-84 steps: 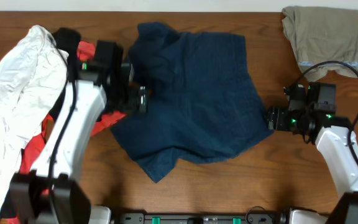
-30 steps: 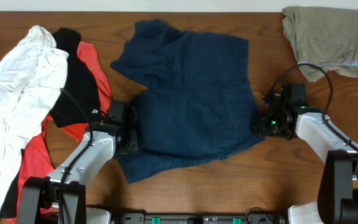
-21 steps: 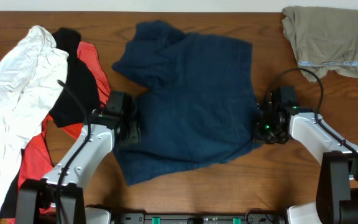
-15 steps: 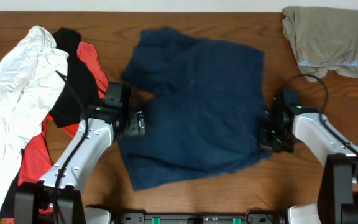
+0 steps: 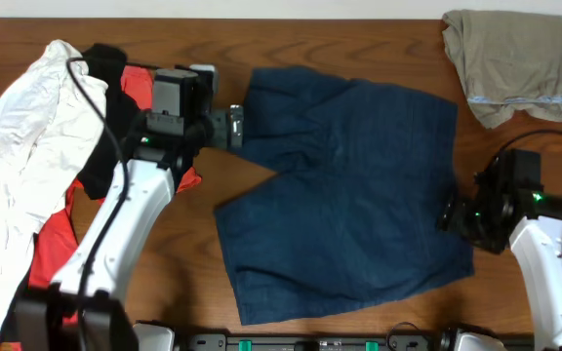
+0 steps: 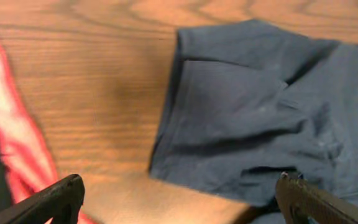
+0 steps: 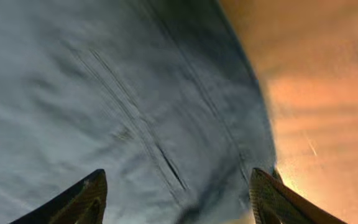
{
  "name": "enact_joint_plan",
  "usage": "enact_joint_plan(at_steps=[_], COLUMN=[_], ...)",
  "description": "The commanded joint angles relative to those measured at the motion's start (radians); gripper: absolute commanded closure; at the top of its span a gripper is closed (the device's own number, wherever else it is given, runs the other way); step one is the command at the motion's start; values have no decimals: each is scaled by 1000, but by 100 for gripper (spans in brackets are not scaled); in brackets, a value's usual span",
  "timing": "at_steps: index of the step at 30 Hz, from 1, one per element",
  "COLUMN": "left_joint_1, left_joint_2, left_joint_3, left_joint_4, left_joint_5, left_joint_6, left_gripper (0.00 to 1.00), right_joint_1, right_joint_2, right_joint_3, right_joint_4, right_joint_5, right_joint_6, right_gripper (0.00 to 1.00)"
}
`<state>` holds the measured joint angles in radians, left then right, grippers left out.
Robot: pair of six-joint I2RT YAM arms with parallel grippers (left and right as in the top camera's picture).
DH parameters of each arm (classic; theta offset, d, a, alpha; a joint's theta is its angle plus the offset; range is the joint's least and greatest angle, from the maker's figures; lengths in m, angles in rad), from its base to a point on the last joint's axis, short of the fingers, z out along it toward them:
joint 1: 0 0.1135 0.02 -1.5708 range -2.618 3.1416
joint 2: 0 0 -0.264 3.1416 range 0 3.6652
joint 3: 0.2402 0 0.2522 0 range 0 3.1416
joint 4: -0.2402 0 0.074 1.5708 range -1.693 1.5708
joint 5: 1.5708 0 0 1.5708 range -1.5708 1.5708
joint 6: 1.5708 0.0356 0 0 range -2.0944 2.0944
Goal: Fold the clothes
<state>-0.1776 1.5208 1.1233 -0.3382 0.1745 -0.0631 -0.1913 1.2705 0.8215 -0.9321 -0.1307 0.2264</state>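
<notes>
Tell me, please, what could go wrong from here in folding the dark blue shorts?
The navy shorts have a bunched crease in the leg near the left gripper; folding now may press it in. The coral-red piece lies close to that gripper and might get caught.

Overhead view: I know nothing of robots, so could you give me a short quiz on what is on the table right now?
1. True or false: the left gripper is shut on the navy shorts.
2. Which garment lies alone in the far right corner of the table? A) the khaki piece B) a white piece C) a black piece
3. Fill the gap: the right gripper hangs over the shorts' ____ edge.
Key: 1 false; its fingers stand wide apart with nothing between them. 2 A. 3 right.
</notes>
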Motion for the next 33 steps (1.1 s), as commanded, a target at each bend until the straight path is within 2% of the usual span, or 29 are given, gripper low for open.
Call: enact_joint_plan(at_steps=[1,4,7,10,14,18,21,28,33], left_joint_1=[-4,-8,-8,-8,-8,-8,-11,-13,-13], left_joint_2=[113,208,288,352,376,376,376,389,451], left_joint_3=[5,5,5,5,5,5,4,-32,-33], left_joint_4=[39,110,202,265,237,214,185,153,136], left_joint_5=[108,106,106,106,105,102,103,101,97], left_joint_6=[96,191,209,209,209,209,208,209,173], left_gripper=[2,4,7,15,24,40,56,61,74], right_joint_1=[-4,-2,0,2,2,2,3,3,3], right_joint_2=[-16,-16,-16,-16,-16,-16,-16,-16,-16], right_joint_3=[0,0,0,0,0,0,0,0,0], right_joint_4=[56,103,115,113,108,110,111,113,108], right_joint_5=[-125,-150,-150,-150,-150,-150,-150,-150,-151], right_joint_6=[-73,-95,-113,-113,-112,-113,-113,-113,-131], right_gripper=[29,30,30,30,30,30,30,30,30])
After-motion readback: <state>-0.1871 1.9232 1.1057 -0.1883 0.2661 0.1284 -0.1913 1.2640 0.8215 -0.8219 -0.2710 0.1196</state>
